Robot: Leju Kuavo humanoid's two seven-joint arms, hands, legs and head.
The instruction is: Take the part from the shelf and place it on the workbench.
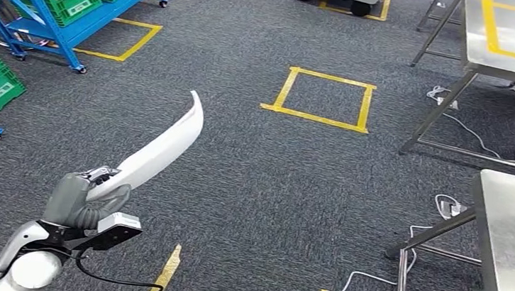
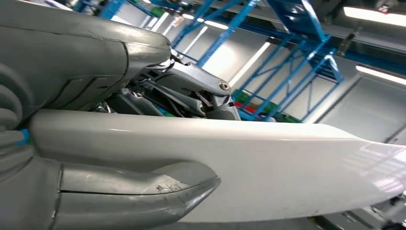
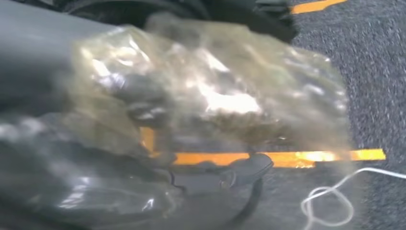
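The left hand (image 1: 86,197) grips the near end of a long, curved white trim part (image 1: 162,147); in the left wrist view the grey thumb (image 2: 143,191) and darker fingers (image 2: 191,88) close on it from opposite faces. The part's long axis runs up and away from the hand, forward and to the right, ending in a raised tip above the grey carpet. The steel workbench (image 1: 510,234) lies well apart to the robot's right. The right hand (image 3: 86,187) is blurred and its state cannot be told.
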